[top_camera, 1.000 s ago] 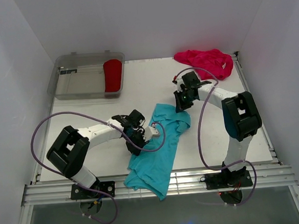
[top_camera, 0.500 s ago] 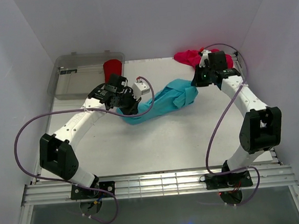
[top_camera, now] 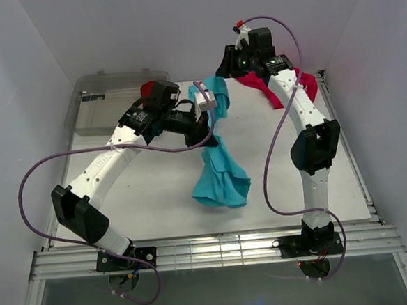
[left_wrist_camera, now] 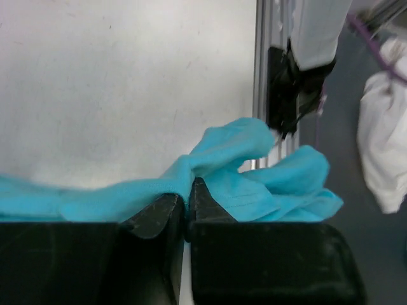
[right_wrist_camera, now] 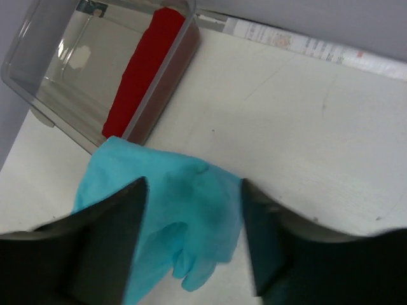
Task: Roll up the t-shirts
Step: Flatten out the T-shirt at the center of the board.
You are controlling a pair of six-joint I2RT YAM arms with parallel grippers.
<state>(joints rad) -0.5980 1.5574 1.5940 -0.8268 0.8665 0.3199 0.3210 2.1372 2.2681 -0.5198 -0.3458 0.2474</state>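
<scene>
The left arm holds the turquoise shirt (top_camera: 220, 176) up over the middle of the counter (top_camera: 158, 197). The left claw (left_wrist_camera: 188, 190) is clamped on a fold; the right claw (right_wrist_camera: 191, 241) has cloth between its spread fingers, not gripped. The pink shirt (top_camera: 304, 86) lies far right, the red one (right_wrist_camera: 143, 67) rolled in the clear bin (right_wrist_camera: 57, 70).

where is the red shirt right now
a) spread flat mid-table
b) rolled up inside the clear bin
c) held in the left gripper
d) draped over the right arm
b: the red shirt lies as a roll against one wall of the clear bin, while the left gripper holds the turquoise shirt instead.
</scene>
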